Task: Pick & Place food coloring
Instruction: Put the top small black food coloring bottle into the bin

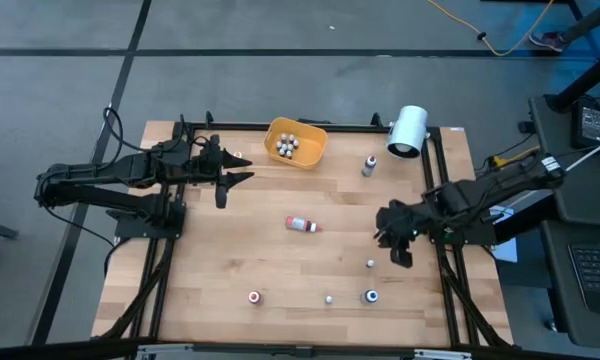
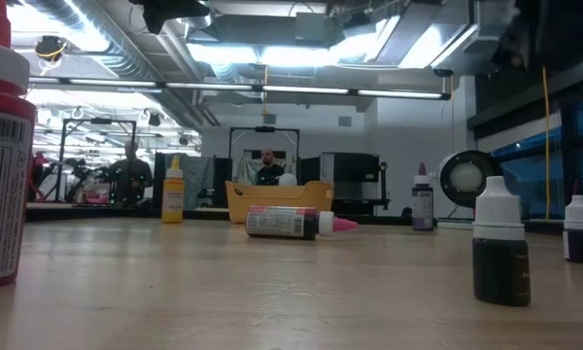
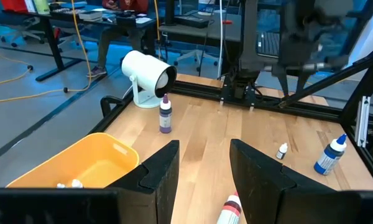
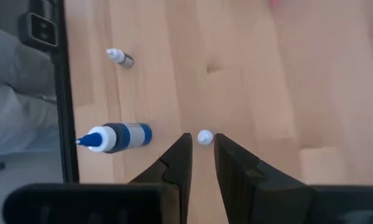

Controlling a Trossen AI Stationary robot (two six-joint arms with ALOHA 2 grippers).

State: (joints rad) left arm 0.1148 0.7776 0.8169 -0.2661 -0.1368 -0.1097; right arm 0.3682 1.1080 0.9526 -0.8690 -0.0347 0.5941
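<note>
A: How is the right gripper (image 1: 399, 250) placed?

B: It is held well above the right side of the table (image 1: 210, 290), with a small white-capped bottle (image 4: 204, 137) seen just beyond its fingertips. The jaws are parted only narrowly and nothing is gripped between them.

A: Which step is judged to be in hand?

B: The approach to a pick, it would seem. That small bottle (image 1: 370, 264) has not been enclosed yet. An advance and descent would be needed so that the cap is brought between the fingers before they are closed, and the narrow gap leaves little margin.

A: And the left gripper (image 1: 235, 170)?

B: It is held beside the orange bowl (image 1: 296, 143) at the far edge, partly open and empty.

A: Where is the rest of the food coloring?

B: Several bottles are already gathered in the bowl. A red-capped bottle (image 1: 302, 224) lies on its side mid-table; a blue-topped one (image 1: 371, 296), a red-topped one (image 1: 254, 296) and a tiny white one (image 1: 329, 298) are spread near the front edge; a purple-topped one (image 1: 368, 165) stands by the white cylinder (image 1: 407, 131).

A: Is anything in the way?

B: Nothing is seen between the right gripper and its bottle. The black frame rail (image 4: 63, 93) runs near.
</note>
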